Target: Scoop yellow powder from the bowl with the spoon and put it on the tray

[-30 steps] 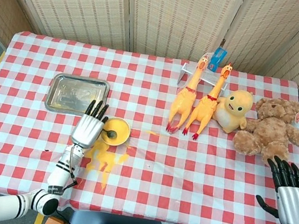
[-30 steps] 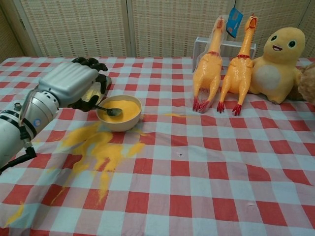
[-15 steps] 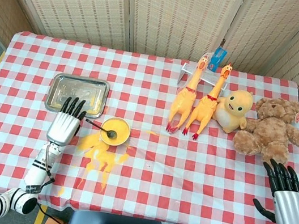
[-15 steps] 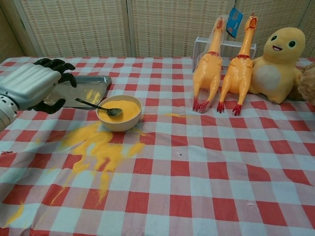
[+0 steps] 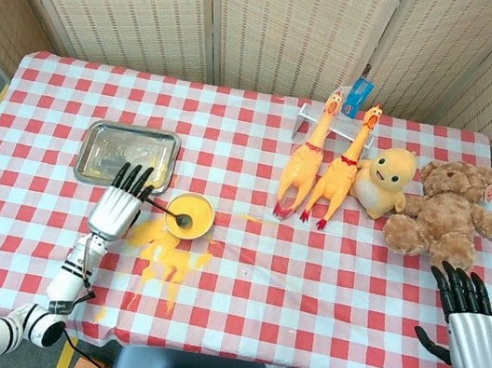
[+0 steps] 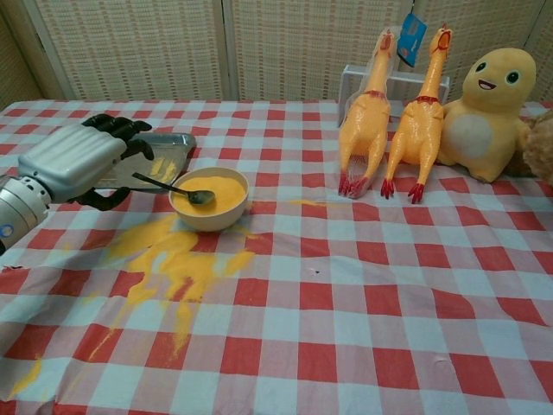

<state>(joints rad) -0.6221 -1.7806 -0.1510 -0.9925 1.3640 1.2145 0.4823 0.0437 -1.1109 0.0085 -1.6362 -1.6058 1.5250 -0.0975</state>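
Observation:
A cream bowl of yellow powder stands left of the table's middle. The dark spoon rests in it, scoop in the powder, handle sticking out to the left over the rim. My left hand hovers just left of the handle's end with its fingers stretched out and apart, holding nothing. The metal tray, behind this hand, has a little powder on it. My right hand is open at the table's right front edge, far from all of this.
Spilled yellow powder covers the cloth in front of the bowl. Two rubber chickens, a yellow plush duck and a brown teddy bear lie at the back right.
My left hand drew away left from the spoon, leaving it in the bowl, and has now come back right toward the handle. The right hand barely moved.

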